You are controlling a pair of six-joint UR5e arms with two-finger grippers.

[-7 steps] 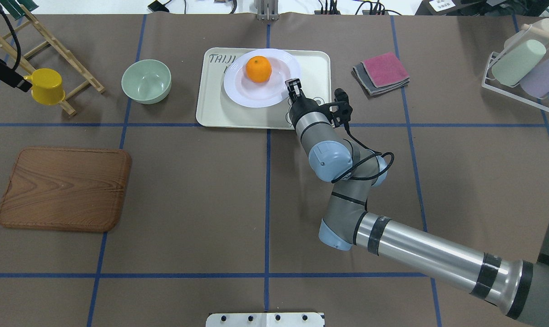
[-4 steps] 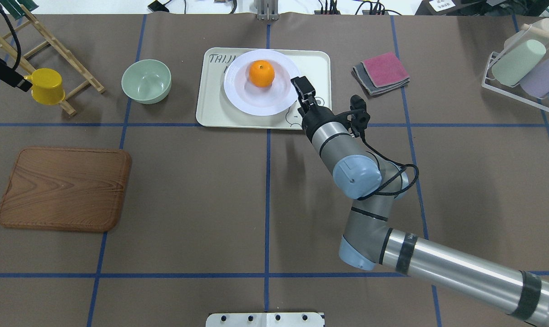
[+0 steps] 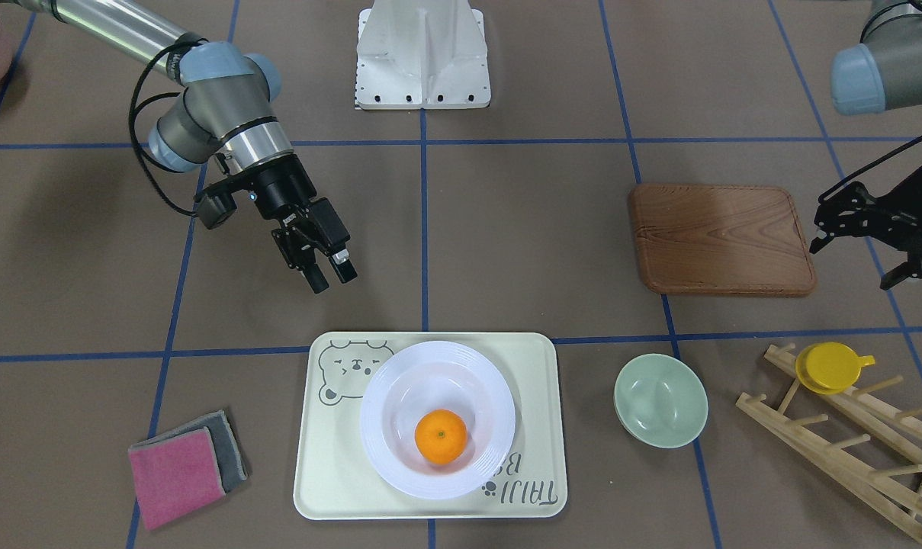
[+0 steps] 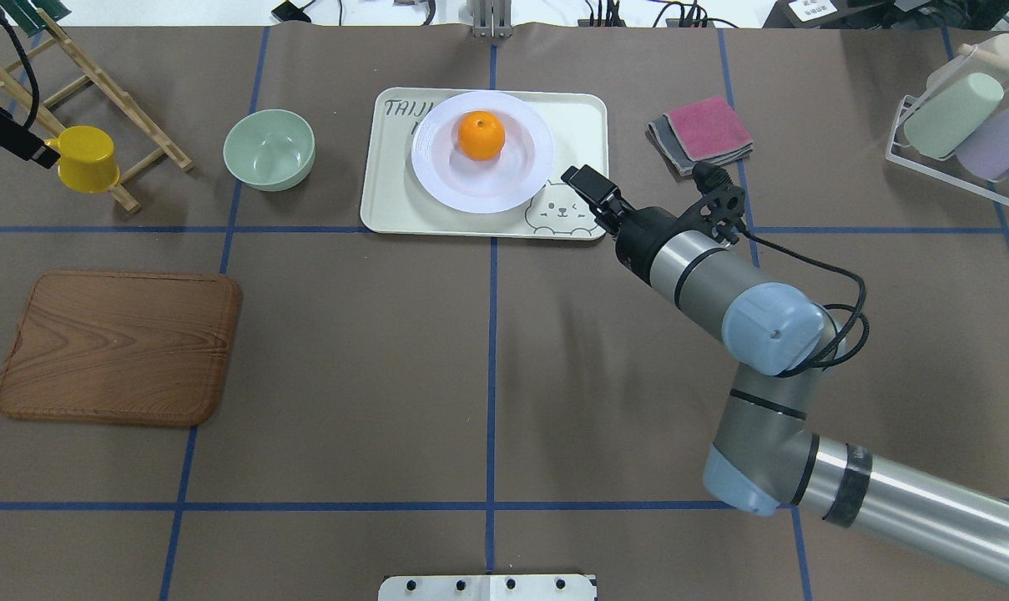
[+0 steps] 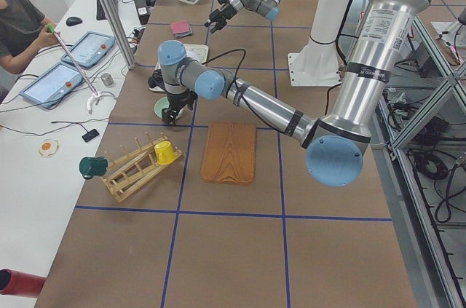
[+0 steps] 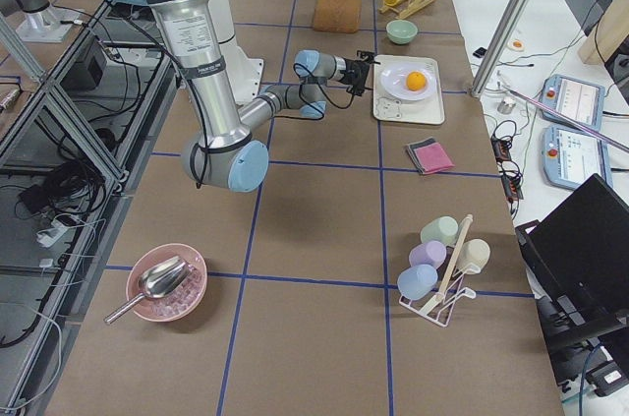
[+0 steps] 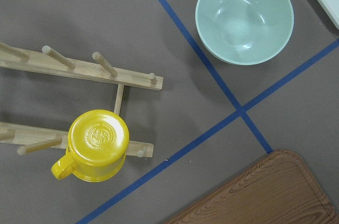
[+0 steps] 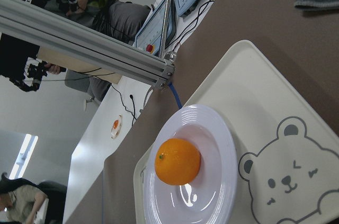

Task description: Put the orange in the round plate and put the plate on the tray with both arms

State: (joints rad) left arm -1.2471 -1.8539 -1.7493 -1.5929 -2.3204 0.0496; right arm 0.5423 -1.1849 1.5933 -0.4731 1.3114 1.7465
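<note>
Orange (image 4: 481, 136) sitting in the well of the round plate (image 4: 471, 197), slightly off centre toward the far side. Plate fully on the tray (image 4: 387, 210), shifted toward the lettering end, covering part of the text; bear face at the tray's near right corner left uncovered. Right gripper (image 3: 332, 280) off the plate, holding nothing, the 2 fingers apart with a clear gap. In the front view, on the robot's side of the tray's bear corner; in the overhead view, tips just over that corner. Tilted down toward the plate, not touching plate or orange. Left gripper (image 3: 861, 244) well away at the table's left end, up above the yellow cup (image 4: 88, 159) and wooden rack (image 4: 95, 79); its fingers stand wide open. Tray edges: green bowl (image 4: 269, 148) near the left short side, folded cloths (image 4: 703, 133) near the right short side, both apart from it. Bare table along the tray's near long edge, between it and the robot. Wooden board (image 4: 116, 346) well apart at near left.
</note>
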